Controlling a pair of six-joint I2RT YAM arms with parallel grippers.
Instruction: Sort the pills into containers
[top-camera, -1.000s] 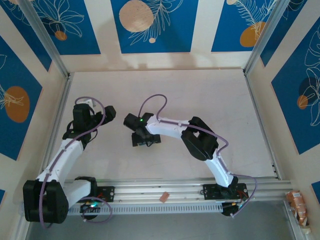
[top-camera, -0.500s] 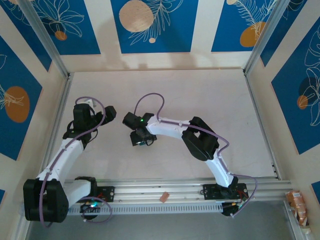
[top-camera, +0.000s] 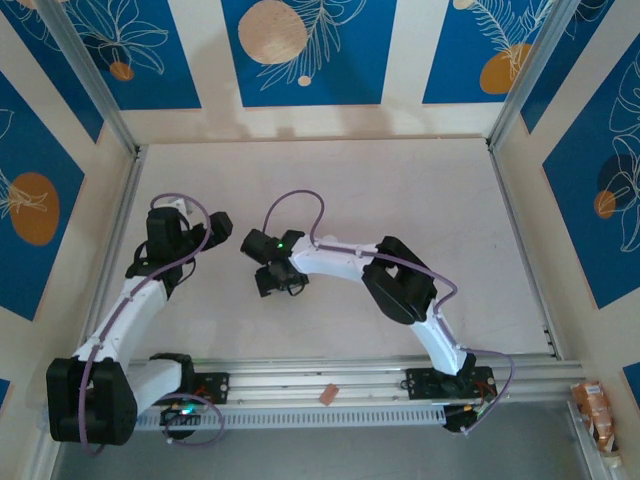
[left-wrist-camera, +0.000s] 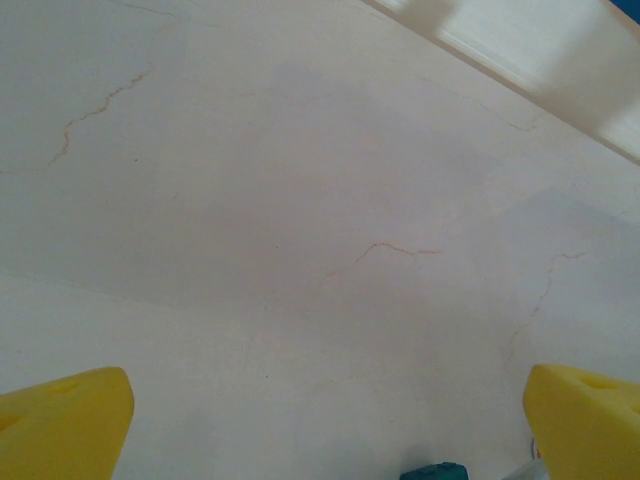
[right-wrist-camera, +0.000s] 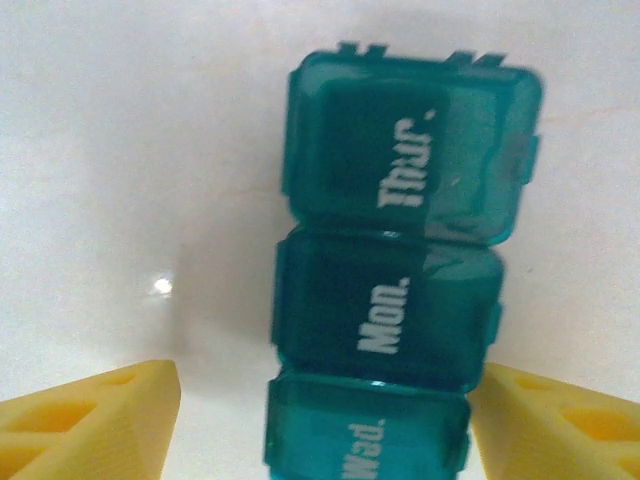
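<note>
My right gripper hangs over the teal pill organiser. It is open, with one yellow finger clear of the organiser on one side and the other just beside its edge, perhaps touching; I cannot tell. The organiser lies flat on the bench between the two arms, with its Wed., Mon. and Thur. lids all down. I see no pills, only a small bright speck beside it that may be glare.

I judge the step in hand to be taking hold of the organiser. To do it well I would centre the gripper first so both fingers meet the side walls together, or the strip may skid or twist on this smooth surface. I would also grip the walls, not the lids.

My left gripper hovers wide open over bare bench, holding nothing. A scrap of teal, likely the organiser, sits at the lower edge of its view.

The bench is pale with hairline cracks. Beyond it stand cream walls with blue panels, white leaf outlines and orange discs, framed by aluminium rails.
</note>
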